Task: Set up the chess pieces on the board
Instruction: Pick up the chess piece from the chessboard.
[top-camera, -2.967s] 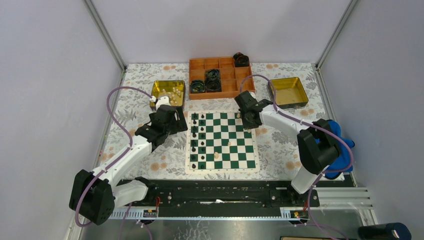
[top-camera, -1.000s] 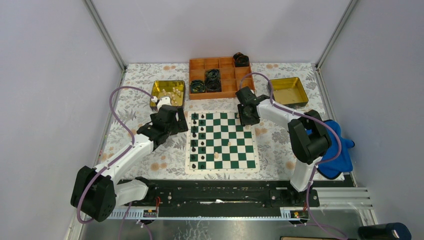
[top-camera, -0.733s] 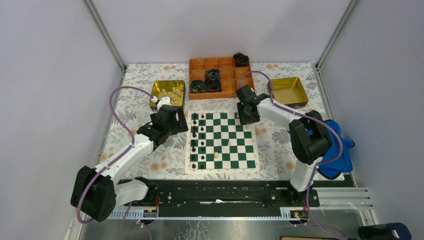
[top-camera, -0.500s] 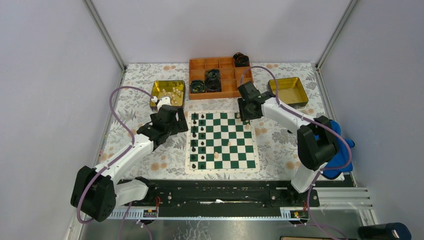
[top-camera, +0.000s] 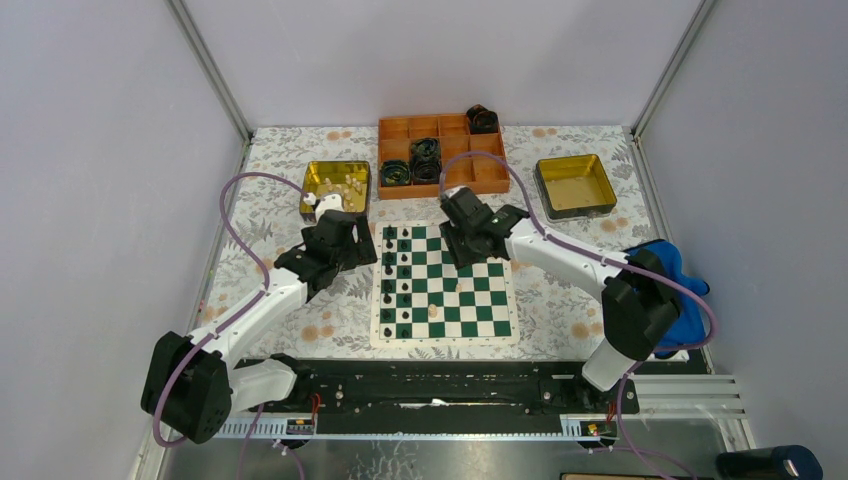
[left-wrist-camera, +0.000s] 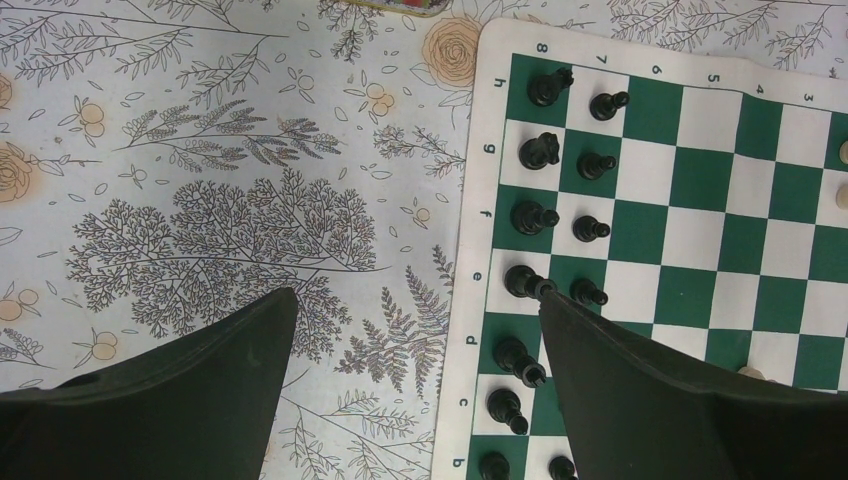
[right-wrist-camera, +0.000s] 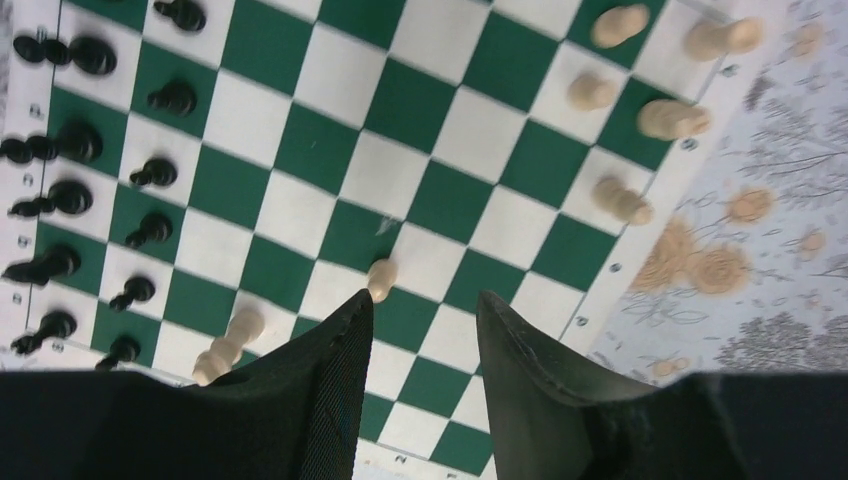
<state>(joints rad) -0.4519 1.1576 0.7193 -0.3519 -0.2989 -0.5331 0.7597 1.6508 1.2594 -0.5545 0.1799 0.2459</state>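
The green and white board (top-camera: 481, 303) lies mid-table. Two columns of black pieces (top-camera: 396, 280) stand along its left side. Two cream pieces (top-camera: 433, 311) stand nearer the middle. My right gripper (top-camera: 458, 247) hovers over the board's far half, open and empty. In the right wrist view (right-wrist-camera: 423, 297) a cream pawn (right-wrist-camera: 380, 277) stands by its left fingertip, and several cream pieces (right-wrist-camera: 640, 118) stand at the board's right edge. My left gripper (top-camera: 364, 246) is open and empty beside the board's far left corner. In the left wrist view (left-wrist-camera: 417, 295) it straddles the board's edge by the black pieces (left-wrist-camera: 530, 215).
An orange compartment tray (top-camera: 400, 130) with black coiled rolls stands at the back. A yellow-lined tin (top-camera: 312, 172) at back left holds cream pieces (top-camera: 345, 187). A second tin (top-camera: 575, 183) stands at back right. A blue object (top-camera: 682, 300) sits at the right edge.
My right gripper has swung left from the board's far right corner to over its far middle. The left arm has not moved.
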